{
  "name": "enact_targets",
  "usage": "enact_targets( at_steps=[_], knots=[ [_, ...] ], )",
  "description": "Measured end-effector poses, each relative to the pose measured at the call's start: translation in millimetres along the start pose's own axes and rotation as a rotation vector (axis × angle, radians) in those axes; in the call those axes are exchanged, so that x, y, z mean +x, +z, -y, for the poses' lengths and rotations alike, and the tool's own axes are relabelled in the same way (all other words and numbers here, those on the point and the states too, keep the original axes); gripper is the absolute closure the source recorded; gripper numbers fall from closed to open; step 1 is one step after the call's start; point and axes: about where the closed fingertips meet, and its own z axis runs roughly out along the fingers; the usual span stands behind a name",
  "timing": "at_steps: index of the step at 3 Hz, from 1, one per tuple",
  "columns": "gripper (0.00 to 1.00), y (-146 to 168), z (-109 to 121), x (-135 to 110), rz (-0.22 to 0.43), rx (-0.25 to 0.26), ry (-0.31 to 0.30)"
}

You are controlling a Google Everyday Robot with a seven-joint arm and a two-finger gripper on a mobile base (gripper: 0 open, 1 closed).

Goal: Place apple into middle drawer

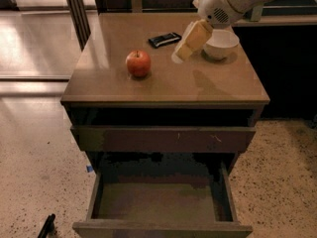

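The red-orange apple (138,63) stands on the left half of the brown cabinet top (148,86). My gripper (180,56) hangs over the top on a white arm coming in from the upper right. It is to the right of the apple, about an apple's width away, and not touching it. It sits just left of the white bowl (221,43). The middle drawer (158,202) is pulled out wide at the bottom front, and its flat brown floor is bare. The apple is apart from the drawer.
A black flat device (165,39) lies behind the apple. A drawer front with pale scratch marks (163,140) sits above the open drawer, slightly out. There is speckled floor on both sides and a dark object (47,226) on the floor at bottom left.
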Motion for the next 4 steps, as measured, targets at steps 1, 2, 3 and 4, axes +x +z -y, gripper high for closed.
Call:
enact_targets(
  at_steps=[1, 2, 3, 4],
  knots=[
    [0.00, 33, -9, -19, 0.009, -0.081, -0.042],
    [0.00, 36, -10, -21, 0.009, -0.089, -0.046],
    [0.00, 41, -10, -4, 0.005, -0.049, 0.014],
    [0.00, 67, -7, 17, 0.021, -0.037, 0.072]
  ],
)
